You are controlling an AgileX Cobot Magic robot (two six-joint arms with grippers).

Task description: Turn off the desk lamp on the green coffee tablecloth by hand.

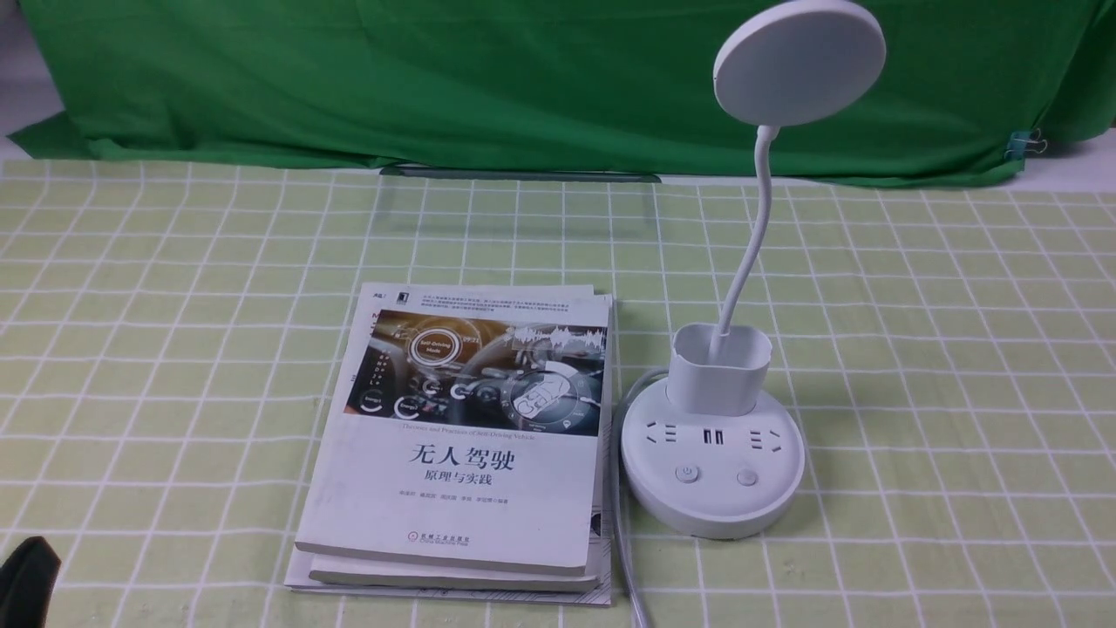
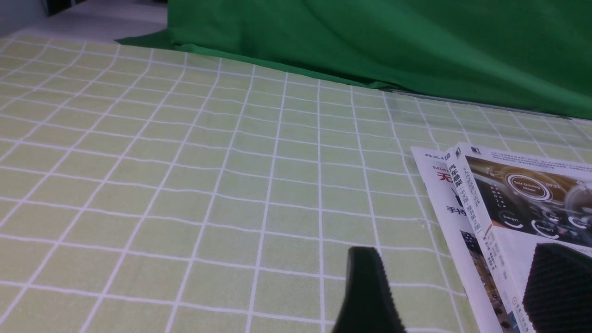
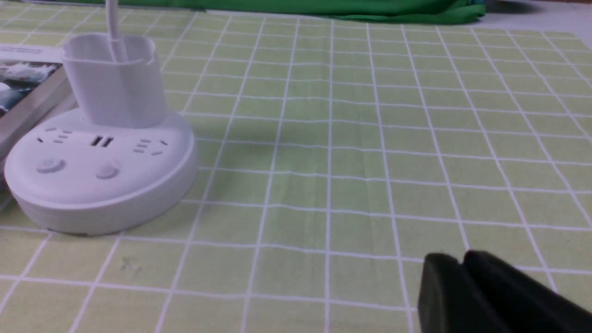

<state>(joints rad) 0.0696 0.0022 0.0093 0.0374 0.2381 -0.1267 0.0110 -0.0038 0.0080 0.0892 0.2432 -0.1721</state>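
Note:
The white desk lamp stands on the pale green grid tablecloth (image 1: 942, 366), right of centre. Its round disc head (image 1: 798, 61) is up on a thin bent neck that rises from the cup holder (image 1: 722, 368). The round base (image 1: 713, 488) has sockets and two buttons (image 1: 687, 474) on its near side. No glow shows on the head. In the right wrist view the base (image 3: 99, 185) lies well apart from my right gripper (image 3: 458, 261), which is slightly open and empty over the cloth. My left gripper (image 2: 458, 253) is open and empty beside the books.
A stack of books (image 1: 471, 436) lies just left of the lamp base, also in the left wrist view (image 2: 504, 208). The lamp's white cord (image 1: 621, 523) runs between them toward the front edge. A dark green backdrop cloth (image 1: 523, 78) hangs behind. A black arm part (image 1: 26, 580) shows bottom left.

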